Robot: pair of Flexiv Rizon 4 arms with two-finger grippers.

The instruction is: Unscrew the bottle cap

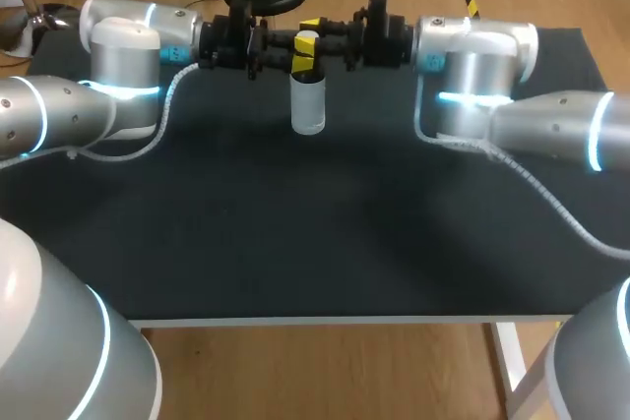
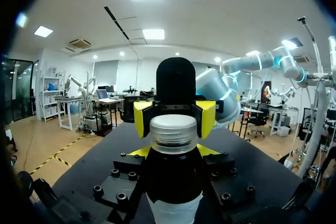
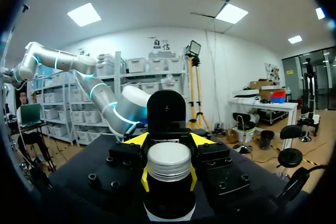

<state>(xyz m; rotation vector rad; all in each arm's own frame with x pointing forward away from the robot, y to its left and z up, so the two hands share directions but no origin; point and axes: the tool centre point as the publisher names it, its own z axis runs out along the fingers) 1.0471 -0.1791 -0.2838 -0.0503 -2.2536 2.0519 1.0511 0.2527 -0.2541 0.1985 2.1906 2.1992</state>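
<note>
Cap (image 3: 168,160) pinched by right gripper (image 3: 168,178); left gripper (image 2: 173,153) clamps the bottle (image 2: 173,182) neck. Suggest twisting right wrist about bottle axis, left held rigid, avoiding finger clash.

The left arm (image 1: 118,56) and the right arm (image 1: 477,61) are built of rounded silver-grey segments ringed with glowing pale-blue light bands, and a grey coiled cable (image 1: 169,105) trails along each. The left end effector (image 2: 174,152) and the right end effector (image 3: 168,178) are black and blocky. Their finger blocks are studded with black socket-head screws (image 2: 116,172) and end in 2 bright yellow tips.
</note>
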